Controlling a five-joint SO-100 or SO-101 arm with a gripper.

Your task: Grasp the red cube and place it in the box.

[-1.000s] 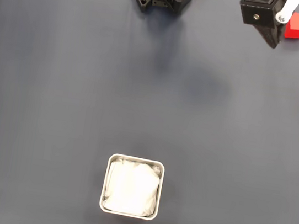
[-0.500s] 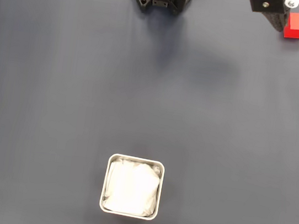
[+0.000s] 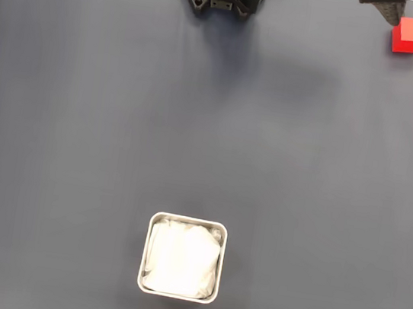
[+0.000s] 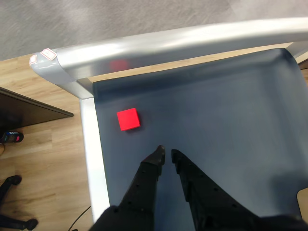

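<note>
In the wrist view the gripper [image 4: 166, 154] sits nearest the camera, its two black fingers drawn close with only a thin slit between the tips and nothing held. It hangs above the dark blue-grey mat that covers the worktop [image 4: 231, 120].

Just beyond the fingertips and a little to the left in that view lies the red cube [image 4: 128, 119], apart from the gripper and resting flat on the mat near the mat's corner, close to the silver edge rail [image 4: 159, 43]. It is small, bright red, matte and sharp-edged, turned slightly askew to the rail. It looks light and rigid, probably not slippery, so a pinch across two opposite flat faces should hold it; the fingers would need to spread wider than the cube first and line up with its faces.

In the fixed view the cube [image 3: 409, 35] sits at the top right, next to a dark tip of the gripper [image 3: 385, 7] at the frame edge. The box [image 3: 148, 254], with pale metal rim and white crumpled lining, stands well apart near the bottom centre.
</note>
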